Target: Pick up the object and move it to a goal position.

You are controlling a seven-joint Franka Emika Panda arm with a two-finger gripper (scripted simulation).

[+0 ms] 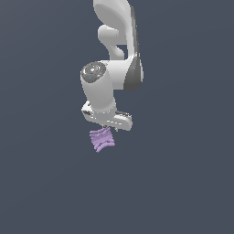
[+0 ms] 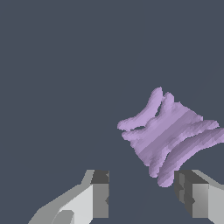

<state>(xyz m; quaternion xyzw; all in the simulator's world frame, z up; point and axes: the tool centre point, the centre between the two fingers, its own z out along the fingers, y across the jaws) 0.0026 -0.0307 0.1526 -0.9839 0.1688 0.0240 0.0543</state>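
Note:
The object (image 1: 102,139) is a small pale purple ribbed block with wavy ridges and pinched sides, lying on the dark floor. My gripper (image 1: 112,128) hangs just above it, with the block slightly toward the exterior view's left of the hand. In the wrist view the block (image 2: 168,133) lies beyond the fingertips, closer to one finger (image 2: 192,197) than to the other finger (image 2: 100,194). The gripper (image 2: 142,188) is open and empty, and the jaws stand apart with nothing between them. No goal marker shows in either view.
A plain dark grey-blue floor (image 1: 183,183) fills both views. The arm's white links (image 1: 119,41) rise above the hand to the exterior view's top edge. No other objects show.

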